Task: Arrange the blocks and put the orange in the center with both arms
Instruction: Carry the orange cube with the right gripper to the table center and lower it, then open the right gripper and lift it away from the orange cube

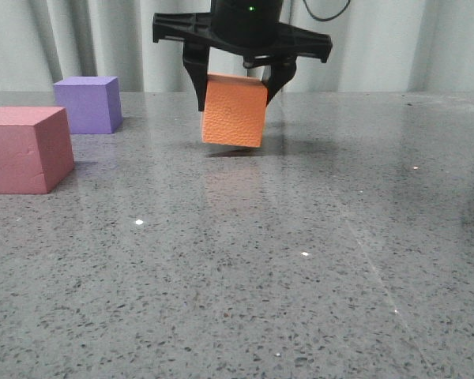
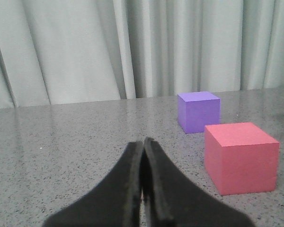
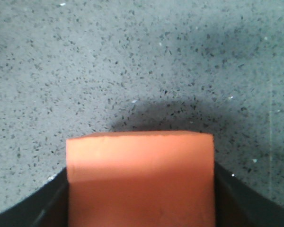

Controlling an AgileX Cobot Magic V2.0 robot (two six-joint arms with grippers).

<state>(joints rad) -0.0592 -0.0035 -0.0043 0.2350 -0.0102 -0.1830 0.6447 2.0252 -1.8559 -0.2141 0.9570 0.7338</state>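
While right fingers pinch the orange cube, pink and purple cubes sit leftward, left fingers pressed together.

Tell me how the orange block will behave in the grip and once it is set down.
The orange block probably stays put in the right tool: its pebbled faces look grippy, and it hangs slightly tilted without slipping. It seems light, likely foam, so a squeeze may dent it. With flat faces and square edges, it should sit steady on the table rather than roll.
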